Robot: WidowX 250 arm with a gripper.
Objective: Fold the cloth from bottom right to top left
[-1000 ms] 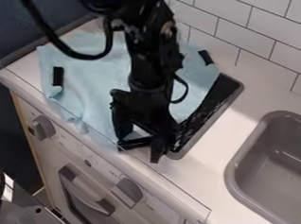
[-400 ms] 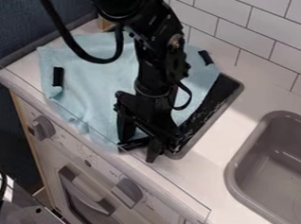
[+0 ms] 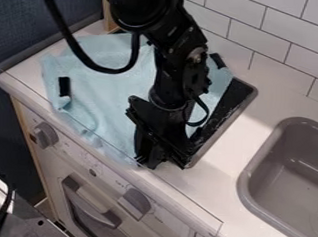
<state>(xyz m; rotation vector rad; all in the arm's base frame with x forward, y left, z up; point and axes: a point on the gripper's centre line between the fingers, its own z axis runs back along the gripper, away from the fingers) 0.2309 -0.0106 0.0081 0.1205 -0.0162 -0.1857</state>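
The light-blue cloth (image 3: 106, 95) spreads mostly left of and behind the end effector (image 3: 156, 163), which is at its near edge; whether open or closed, I cannot tell

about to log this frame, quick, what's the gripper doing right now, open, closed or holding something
Gripper: down at the cloth's near edge; open, closed or holding cloth cannot be told.
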